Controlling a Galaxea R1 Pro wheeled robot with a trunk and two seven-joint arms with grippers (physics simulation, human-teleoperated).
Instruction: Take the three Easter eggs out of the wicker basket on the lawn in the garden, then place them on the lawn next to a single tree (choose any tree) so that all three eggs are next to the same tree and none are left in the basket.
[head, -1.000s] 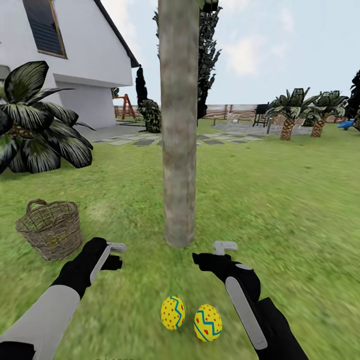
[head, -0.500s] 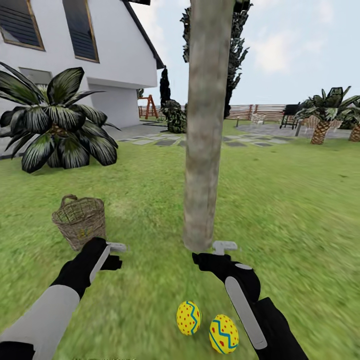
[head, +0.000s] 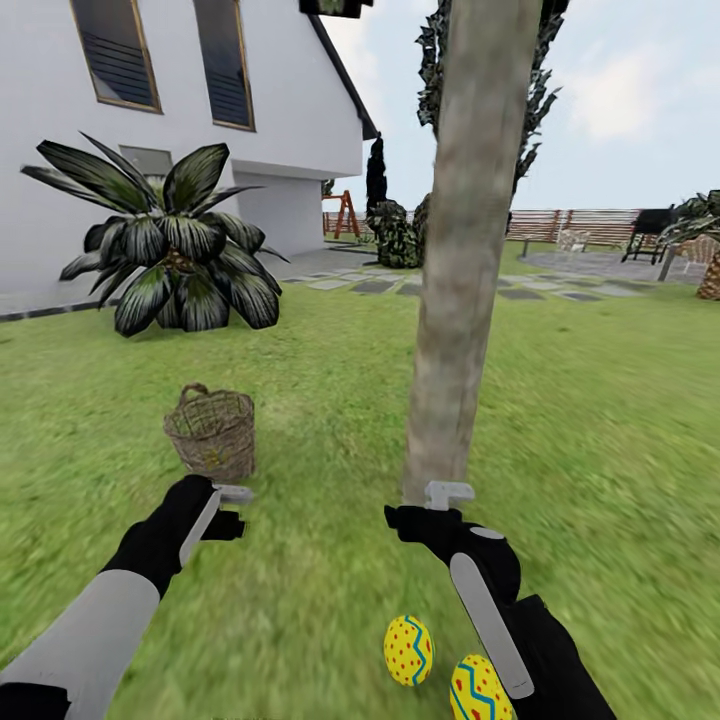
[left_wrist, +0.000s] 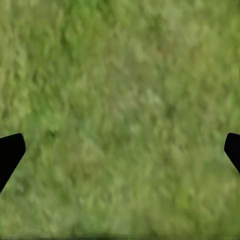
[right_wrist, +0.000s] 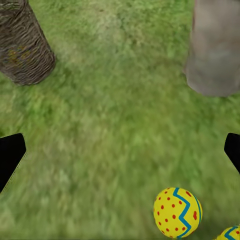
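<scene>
left gripper (head: 232, 508) released | right gripper (head: 425, 508) released | wicker basket (head: 212, 432) and tree (head: 455, 300) apart, lawn (head: 330, 420) between

White house (head: 60, 150); slat fence (head: 580, 222) — cloudy sky (head: 640, 100).

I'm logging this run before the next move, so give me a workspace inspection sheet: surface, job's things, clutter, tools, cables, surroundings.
Surface: lawn, mottled green grass, flat.
Job's things: two Easter eggs on the grass near the tree trunk; wicker basket upright on the grass, apart from the trunk; its contents cannot be told.
Clutter: nothing seen.
Tools: left tool open over bare grass, holding nothing; right tool open, holding nothing, near the trunk's foot.
Cables: nothing seen.
Surroundings: white house, broad-leaved plant, stepping-stone path, wooden fence.
</scene>
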